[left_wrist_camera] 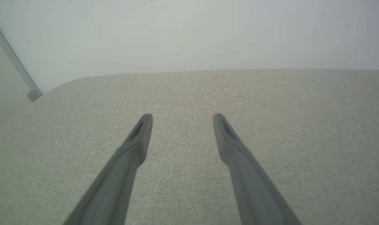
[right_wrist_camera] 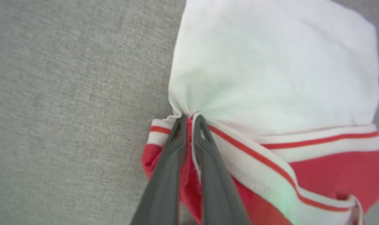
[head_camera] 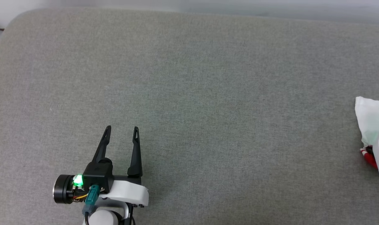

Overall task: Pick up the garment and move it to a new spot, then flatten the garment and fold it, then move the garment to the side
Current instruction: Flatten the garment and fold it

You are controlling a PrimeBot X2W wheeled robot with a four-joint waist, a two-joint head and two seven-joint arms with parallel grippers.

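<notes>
Grey woven surface, rounded far-left corner, pale wall behind. Left gripper spread wide over it. Right gripper pinched on garment trim, at surface's right edge.

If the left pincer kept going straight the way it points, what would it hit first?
Nothing close: the left pincer points across the grey cushion toward the pale wall; whether it would graze the cushion first is unclear.
</notes>
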